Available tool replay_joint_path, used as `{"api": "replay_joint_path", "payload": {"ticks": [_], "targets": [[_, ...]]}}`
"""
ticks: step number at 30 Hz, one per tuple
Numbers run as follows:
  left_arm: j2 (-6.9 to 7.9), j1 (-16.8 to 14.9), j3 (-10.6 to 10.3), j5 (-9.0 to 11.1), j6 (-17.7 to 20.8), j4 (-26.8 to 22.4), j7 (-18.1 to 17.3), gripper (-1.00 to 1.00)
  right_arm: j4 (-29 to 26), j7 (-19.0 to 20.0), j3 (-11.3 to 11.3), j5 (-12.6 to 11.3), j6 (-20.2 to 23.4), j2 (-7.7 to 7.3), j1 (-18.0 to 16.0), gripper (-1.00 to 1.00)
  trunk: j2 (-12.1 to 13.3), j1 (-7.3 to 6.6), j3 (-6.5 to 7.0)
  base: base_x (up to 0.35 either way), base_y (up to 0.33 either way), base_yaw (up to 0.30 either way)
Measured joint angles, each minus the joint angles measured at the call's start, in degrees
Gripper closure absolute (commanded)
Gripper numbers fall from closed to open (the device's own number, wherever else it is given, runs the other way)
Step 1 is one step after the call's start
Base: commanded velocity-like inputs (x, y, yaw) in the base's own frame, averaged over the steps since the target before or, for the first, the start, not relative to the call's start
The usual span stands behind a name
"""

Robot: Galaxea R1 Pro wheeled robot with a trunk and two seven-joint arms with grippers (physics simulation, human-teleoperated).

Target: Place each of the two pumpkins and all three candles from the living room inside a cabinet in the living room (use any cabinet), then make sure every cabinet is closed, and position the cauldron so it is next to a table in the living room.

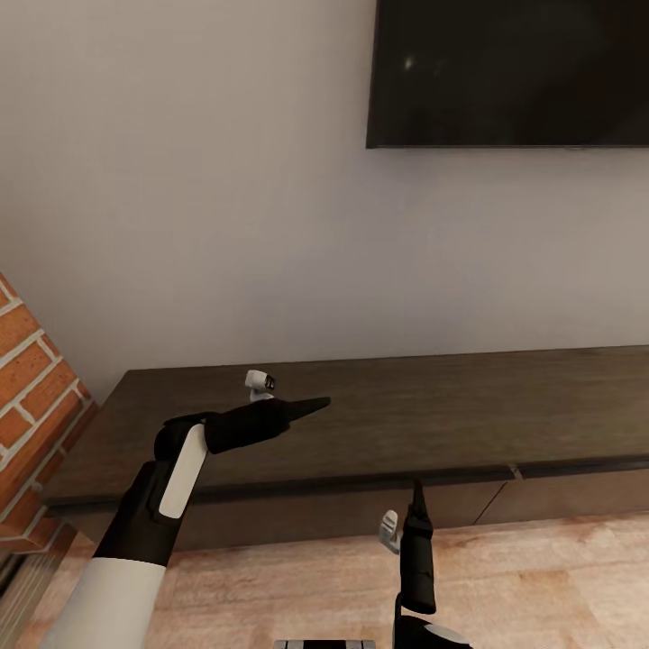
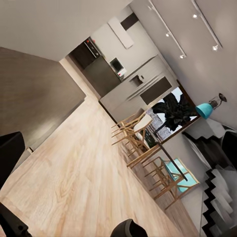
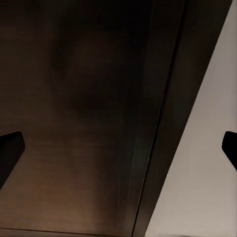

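Observation:
The long dark-brown cabinet (image 1: pixel 406 419) runs along the wall, and its drawer fronts (image 1: pixel 342 514) look closed. My left gripper (image 1: pixel 315 403) hovers just over the left part of the cabinet top, pointing right. Its fingers (image 2: pixel 10 148) stand apart with nothing between them. My right gripper (image 1: pixel 416 491) points up at the cabinet's front edge, close to it. In the right wrist view the fingertips (image 3: pixel 10 148) sit wide apart and empty before the dark wood (image 3: pixel 74 98). The pumpkins, candles and cauldron are out of view.
A brick fireplace (image 1: pixel 31 388) stands at the cabinet's left end. A black TV (image 1: pixel 509 72) hangs on the wall above. Past the cabinet (image 2: pixel 34 94), wood floor (image 2: pixel 84 173) leads to a table with wooden chairs (image 2: pixel 143 138), a kitchen and dark stairs (image 2: pixel 217 197).

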Motion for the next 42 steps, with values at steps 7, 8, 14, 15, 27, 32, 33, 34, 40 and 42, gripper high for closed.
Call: {"api": "replay_joint_path", "payload": {"ticks": [7,8,14,15,27,32,33,34,40,42], "targets": [[0.00,0.01,0.00,0.00,-0.03,0.00,0.00,-1.00,-2.21,-1.84,0.00,-0.18,-0.01,0.00,0.00,-1.00,0.00,0.00,0.00,0.000,0.000,0.000],[0.00,0.02,0.00,0.00,-0.03,0.00,0.00,-1.00,-2.30,-1.89,0.00,-0.19,-0.01,0.00,0.00,-1.00,0.00,0.00,0.00,0.000,0.000,0.000],[-0.05,0.03,-0.04,0.00,-0.03,0.00,0.00,-1.00,-2.99,-2.01,0.01,-0.28,-0.09,0.00,0.00,-1.00,-0.03,0.05,-0.44,0.000,0.000,0.000],[-0.06,0.04,-0.03,0.00,-0.01,0.00,0.00,-1.00,-3.08,-2.01,0.00,-0.29,-0.09,0.00,0.00,-1.00,-0.03,0.05,-0.44,0.000,0.000,0.000],[0.00,0.04,0.00,0.00,-0.02,0.00,0.00,-1.00,-3.61,-2.00,0.00,-0.30,-0.18,0.00,0.00,-1.00,-0.03,0.05,-0.44,0.000,0.000,0.000],[-0.01,0.04,0.00,0.00,0.05,0.07,0.00,-1.00,-3.61,-2.05,0.00,-0.30,-0.21,0.00,0.00,-1.00,-0.03,0.05,-0.44,0.091,0.000,0.000],[-0.01,0.02,0.00,0.00,0.02,0.08,0.00,-1.00,-3.61,-2.03,0.01,-0.30,-0.23,0.05,0.00,-1.00,-0.03,0.05,-0.44,0.066,0.000,0.000],[0.00,0.05,0.00,0.00,0.00,0.08,0.00,-1.00,-3.61,-2.01,0.01,-0.30,-0.23,0.15,0.00,-1.00,-0.03,0.05,-0.44,0.042,0.000,0.000],[-0.03,0.08,-0.03,0.00,-0.03,0.09,0.01,-1.00,-3.60,-2.01,0.00,-0.22,-0.27,0.15,0.00,-1.00,-0.03,0.05,-0.44,0.011,0.000,0.000],[-0.01,0.08,-0.01,0.00,-0.03,0.09,0.02,-1.00,-3.60,-2.00,0.03,-0.21,-0.27,0.15,0.00,-1.00,-0.03,0.05,-0.44,0.002,0.000,0.000]]}}
